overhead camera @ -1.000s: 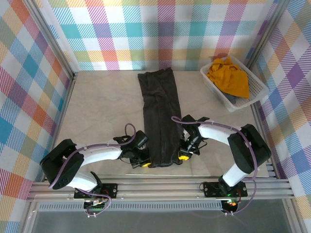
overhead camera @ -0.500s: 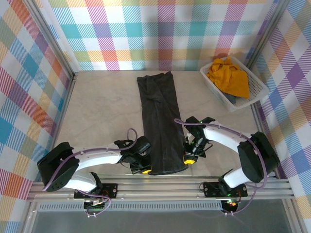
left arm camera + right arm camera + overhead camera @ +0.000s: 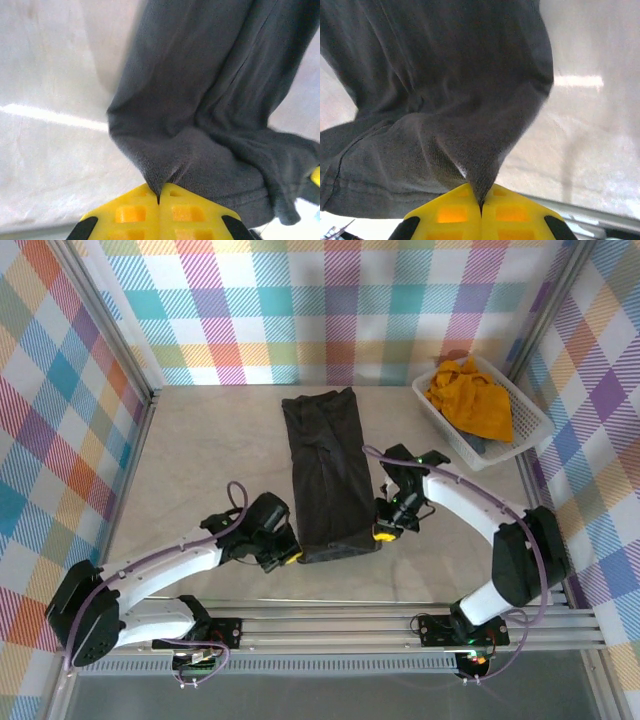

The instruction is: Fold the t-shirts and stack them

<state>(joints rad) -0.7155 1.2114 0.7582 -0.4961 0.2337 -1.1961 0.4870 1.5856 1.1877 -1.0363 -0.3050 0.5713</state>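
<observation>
As left gripper (image 3: 288, 558) and right gripper (image 3: 383, 533) each clamp jaws on a near corner, the black t-shirt (image 3: 325, 465) lies as a long strip on the desk (image 3: 200, 460). Risk: uneven pull could slip a corner free (only a tip held), skewing the fold.

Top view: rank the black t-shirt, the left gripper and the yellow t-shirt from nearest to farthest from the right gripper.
1. Black t-shirt, pinched in the right gripper.
2. Left gripper, across the shirt's near hem, leftward.
3. Yellow t-shirt, in the basket, far right corner.
</observation>
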